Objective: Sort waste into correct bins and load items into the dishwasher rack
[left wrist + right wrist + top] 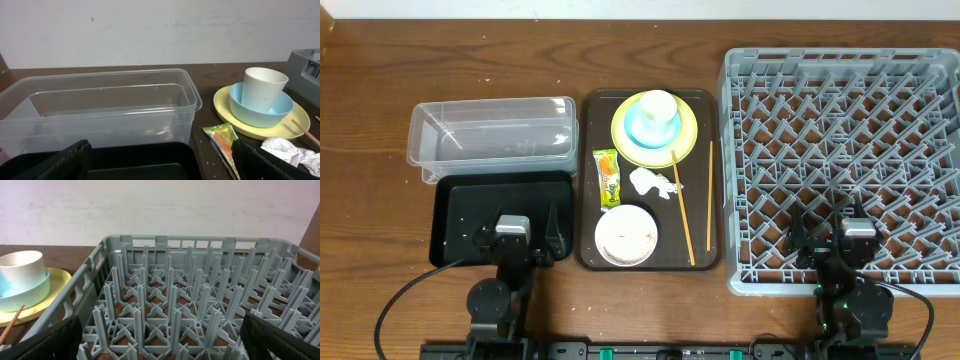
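On the brown serving tray (590,180) a small white cup (658,108) stands in a light blue bowl (642,130) on a yellow-green plate (625,140). The snack wrapper (608,178), white tissue (653,182), white bowl (626,236) and two chopsticks (682,205) also lie on it. The clear tub (490,132) and black tray (470,205) sit at the left, the grey rack (845,150) at the right. My left gripper (513,240) is open over the black tray's near edge. My right gripper (840,243) is open over the rack's near side. Rice scraps show as specks (209,150) by the wrapper (222,137).
The left wrist view shows the tub (100,107), the cup (264,89) in the blue bowl (240,107) on the plate (225,102), and the tissue (290,150). The right wrist view shows rack pegs (190,300) and the plate (55,287) at left.
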